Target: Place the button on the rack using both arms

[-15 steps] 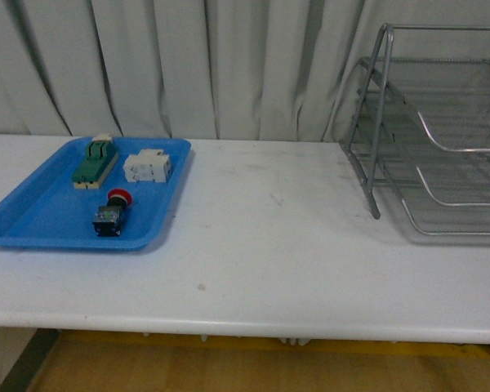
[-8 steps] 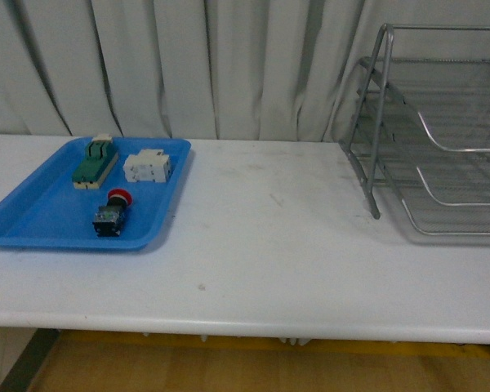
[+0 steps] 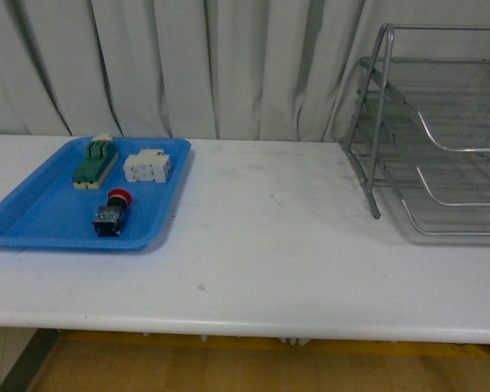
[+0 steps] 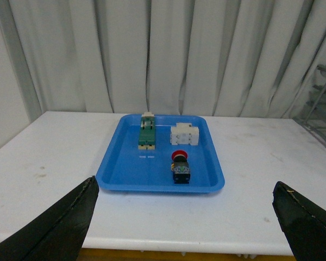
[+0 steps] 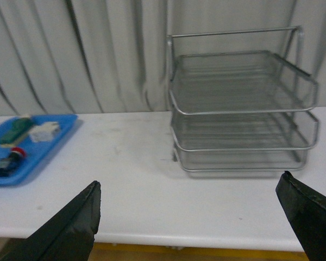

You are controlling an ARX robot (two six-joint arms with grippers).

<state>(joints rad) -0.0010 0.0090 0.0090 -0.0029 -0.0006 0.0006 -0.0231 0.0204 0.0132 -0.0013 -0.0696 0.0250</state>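
Note:
The button (image 3: 112, 214), red cap on a dark body, lies in the near part of a blue tray (image 3: 33, 222) at the table's left. It also shows in the left wrist view (image 4: 180, 167) and in the right wrist view (image 5: 7, 160). The silver wire rack (image 3: 441, 139) stands at the table's right; the right wrist view (image 5: 242, 103) shows it whole. Neither arm shows in the front view. My left gripper (image 4: 187, 220) is open and empty, back from the table's front edge, facing the tray. My right gripper (image 5: 198, 220) is open and empty, back from the edge, facing the rack.
The blue tray (image 4: 130, 173) also holds a green-and-cream switch (image 3: 95, 162) and a white block (image 3: 147, 167) behind the button. A white table (image 3: 261, 237) spans the view, with a grey curtain (image 3: 188, 65) behind it.

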